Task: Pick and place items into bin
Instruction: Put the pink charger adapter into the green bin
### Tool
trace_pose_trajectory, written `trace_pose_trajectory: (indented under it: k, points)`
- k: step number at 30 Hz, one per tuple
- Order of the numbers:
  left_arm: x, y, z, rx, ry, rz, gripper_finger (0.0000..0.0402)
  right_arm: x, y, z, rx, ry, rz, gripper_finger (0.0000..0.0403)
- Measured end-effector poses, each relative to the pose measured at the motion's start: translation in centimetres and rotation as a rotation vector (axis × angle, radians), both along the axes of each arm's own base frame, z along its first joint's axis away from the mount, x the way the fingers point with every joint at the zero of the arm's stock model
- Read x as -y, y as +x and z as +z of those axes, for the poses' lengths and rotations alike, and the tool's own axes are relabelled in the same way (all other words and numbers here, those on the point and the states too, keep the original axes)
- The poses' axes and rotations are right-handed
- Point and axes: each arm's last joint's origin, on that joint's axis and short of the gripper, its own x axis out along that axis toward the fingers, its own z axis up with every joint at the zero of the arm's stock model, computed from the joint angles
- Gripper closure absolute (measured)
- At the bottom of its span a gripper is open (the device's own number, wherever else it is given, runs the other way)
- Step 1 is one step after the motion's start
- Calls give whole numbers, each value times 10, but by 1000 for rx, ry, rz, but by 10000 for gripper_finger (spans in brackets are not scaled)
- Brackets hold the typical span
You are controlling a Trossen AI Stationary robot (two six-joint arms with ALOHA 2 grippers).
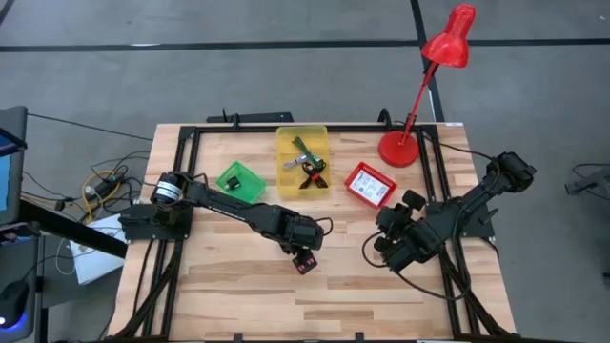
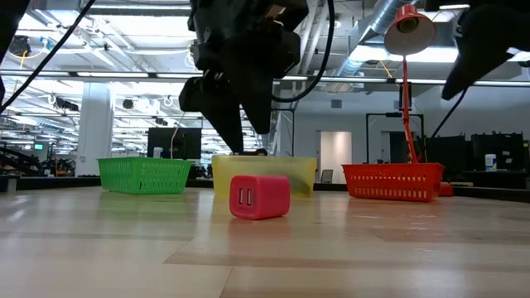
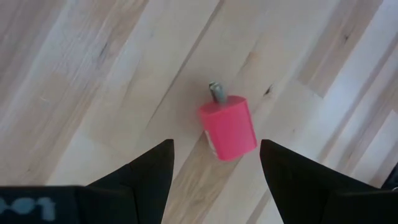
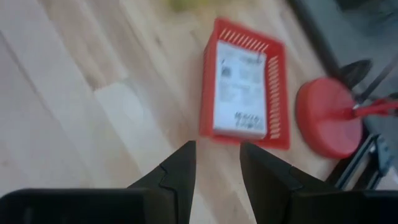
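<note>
One red-pink block (image 1: 306, 264) lies on the bare wooden table (image 1: 229, 295), well in front of the yellow bin (image 1: 286, 139), and two metal prongs stick out of one end of it. The left gripper (image 1: 305, 255) hangs right above it, fingers (image 3: 143, 174) spread wide to either side of the block without touching it; the low view shows the block resting on the wood with the dark gripper above it.

There are three bins. The yellow bin stands in the middle and holds a few slim tools (image 1: 307, 164), green, black and red, crossed over one another so that their number cannot be told. One green bin (image 1: 240, 180) sits to its left, just beside the left arm's upper link. One red bin (image 1: 369, 185) sits to its right and holds one flat white card packet (image 4: 239, 90) with black print.

The right gripper (image 4: 217, 163) waits in front of the red bin, on the yellow bin's right, its fingers narrowly parted and holding nothing.

One red desk lamp (image 1: 431, 71) stands behind the red bin.
</note>
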Motion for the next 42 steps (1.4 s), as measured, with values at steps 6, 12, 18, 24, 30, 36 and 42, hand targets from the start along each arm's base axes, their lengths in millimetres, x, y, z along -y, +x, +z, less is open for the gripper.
trace_pose_trajectory:
  k: [6, 12, 18, 24, 30, 36, 42]
  points:
    - [3, 1, -5, -6, 5, 10, 171, -3, -1, -2, -57, 105, -18, 282]
    - [14, 2, -13, -9, 1, 32, 171, -5, 1, -3, -54, 160, -22, 282]
    - [25, 1, -12, 9, -2, 39, 171, -7, 1, -4, -69, 194, -26, 282]
    - [29, 4, -10, 54, -3, 50, 171, -7, 1, -4, -77, 204, -27, 282]
    - [28, 4, -10, 54, 5, 58, 171, -7, 1, -4, -78, 203, -27, 282]
    - [23, 5, -11, 49, 15, 73, 171, -7, 1, -4, -78, 203, -27, 282]
    - [22, 5, -11, 45, 23, 57, 171, -7, 1, -4, -78, 203, -27, 282]
